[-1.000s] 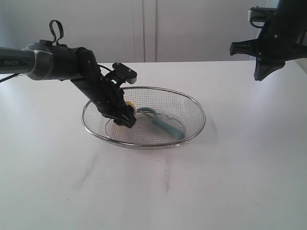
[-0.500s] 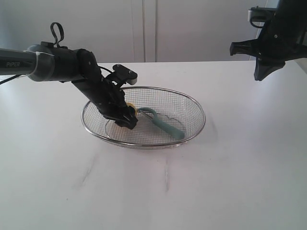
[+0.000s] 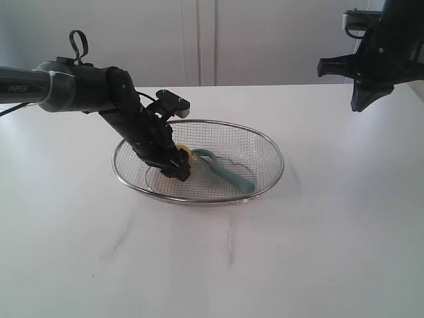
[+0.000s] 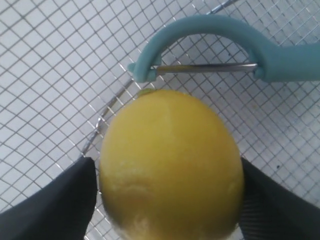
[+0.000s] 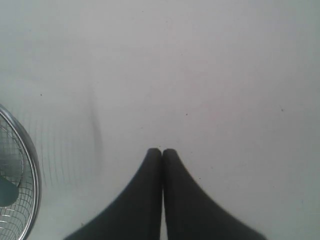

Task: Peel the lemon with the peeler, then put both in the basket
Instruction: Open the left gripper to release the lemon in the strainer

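In the basket (image 3: 282, 162) the lemon (image 4: 170, 165) sits between the 2 fingers (image 4: 50, 205) of the left tool (image 3: 180, 167), gripped or merely flanked I cannot tell, peeler (image 4: 280, 62) just beyond; the right tool (image 5: 161, 151), pressed together, hangs outside the basket.

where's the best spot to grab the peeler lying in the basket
Take the peeler by its teal handle, from straight above, across its narrow width. It lies flat on the basket mesh, and the loop head is crowded by the lemon.

Yellow lemon (image 4: 170, 165), teal peeler (image 4: 280, 60), silver basket (image 3: 199, 202)
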`<action>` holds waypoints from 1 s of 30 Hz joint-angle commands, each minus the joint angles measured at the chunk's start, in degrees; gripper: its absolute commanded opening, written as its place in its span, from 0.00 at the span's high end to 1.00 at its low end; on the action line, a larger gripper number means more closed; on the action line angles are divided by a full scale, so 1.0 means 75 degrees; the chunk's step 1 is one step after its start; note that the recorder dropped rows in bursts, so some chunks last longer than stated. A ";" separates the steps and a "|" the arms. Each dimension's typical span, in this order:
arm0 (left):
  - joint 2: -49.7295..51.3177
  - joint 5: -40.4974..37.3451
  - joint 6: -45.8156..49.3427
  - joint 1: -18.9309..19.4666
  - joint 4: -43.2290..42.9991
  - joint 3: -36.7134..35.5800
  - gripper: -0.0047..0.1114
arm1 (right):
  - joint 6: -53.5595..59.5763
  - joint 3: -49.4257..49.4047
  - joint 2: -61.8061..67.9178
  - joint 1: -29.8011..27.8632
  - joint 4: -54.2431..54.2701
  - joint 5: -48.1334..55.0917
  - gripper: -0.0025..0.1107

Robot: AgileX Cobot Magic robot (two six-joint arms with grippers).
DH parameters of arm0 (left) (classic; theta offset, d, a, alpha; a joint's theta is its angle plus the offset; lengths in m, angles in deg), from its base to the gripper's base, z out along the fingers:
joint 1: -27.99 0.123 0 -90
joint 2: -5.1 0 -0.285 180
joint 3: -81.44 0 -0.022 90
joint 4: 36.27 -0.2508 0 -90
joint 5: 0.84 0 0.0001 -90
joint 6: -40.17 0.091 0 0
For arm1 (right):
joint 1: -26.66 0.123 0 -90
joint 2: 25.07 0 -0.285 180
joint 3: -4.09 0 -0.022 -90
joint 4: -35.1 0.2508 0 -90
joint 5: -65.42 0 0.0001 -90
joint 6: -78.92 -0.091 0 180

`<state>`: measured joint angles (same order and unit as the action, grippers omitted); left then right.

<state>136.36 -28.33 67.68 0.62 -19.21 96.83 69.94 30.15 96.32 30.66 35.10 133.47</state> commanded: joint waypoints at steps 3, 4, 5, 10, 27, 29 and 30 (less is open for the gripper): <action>-0.0021 -0.0214 -0.0041 -0.0019 0.0122 0.0027 0.27 | 0.0029 -0.0007 -0.0090 -0.0051 0.0000 -0.0067 0.98; -0.0021 -0.0235 -0.0041 -0.0019 0.0122 0.0027 0.27 | 0.0029 -0.0007 -0.0090 -0.0051 0.0000 -0.0067 0.98; -0.0021 -0.0267 -0.0041 -0.0019 0.0122 0.0027 0.27 | 0.0029 -0.0007 -0.0090 -0.0051 0.0000 -0.0067 0.98; -0.0021 -0.0570 -0.0075 -0.0019 0.0122 0.0027 0.27 | 0.0029 -0.0007 -0.0090 -0.0051 0.0000 -0.0067 0.98; -0.0021 -0.1066 -0.0092 -0.0019 0.0302 0.0027 0.27 | 0.0029 -0.0007 -0.0090 -0.0051 0.0000 -0.0067 0.98; -0.0021 -0.1051 -0.0078 -0.0019 0.0303 0.0027 0.27 | 0.0029 -0.0007 -0.0090 -0.0051 0.0000 -0.0067 0.98; -0.0021 -0.1051 -0.0078 -0.0019 0.0303 0.0027 0.27 | 0.0029 -0.0007 -0.0090 -0.0051 0.0000 -0.0067 0.98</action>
<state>136.25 -33.21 67.68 0.62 -17.85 97.30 69.94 30.15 96.32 30.66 35.41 133.47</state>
